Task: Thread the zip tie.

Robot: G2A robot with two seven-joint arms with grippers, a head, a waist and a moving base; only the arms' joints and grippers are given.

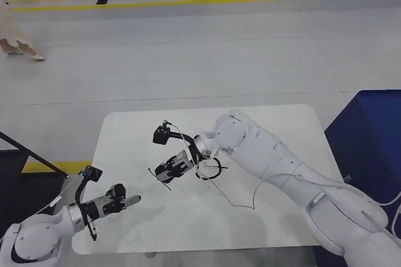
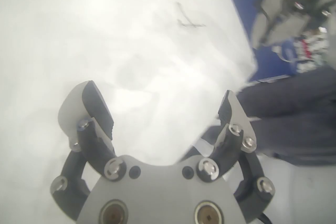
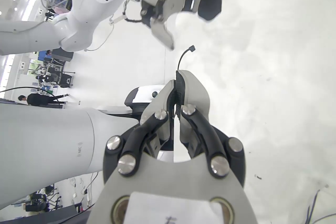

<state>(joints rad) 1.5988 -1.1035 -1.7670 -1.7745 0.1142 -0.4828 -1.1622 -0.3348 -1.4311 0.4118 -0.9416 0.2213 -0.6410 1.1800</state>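
A thin black zip tie [image 3: 183, 55] sticks out of my right gripper [image 3: 178, 74], which is shut on it; the tie's small square head points toward the other arm. From above, the right gripper [image 1: 165, 172] hangs over the middle left of the white table [image 1: 267, 133], and the zip tie [image 1: 158, 179] shows as a short dark line below it. My left gripper [image 1: 127, 194] stands open with nothing between its fingers, near the table's front left corner and a short way from the tie. Its own view has the left gripper [image 2: 160, 96] above bare table, with thin dark crossed lines [image 2: 187, 21] farther off.
A blue cabinet [image 1: 380, 147] stands off the table's right edge. A black frame [image 1: 7, 140] runs along the left. Black cable loops [image 1: 212, 168] hang at the right wrist, and a thin pale wire [image 1: 243, 203] trails over the table middle.
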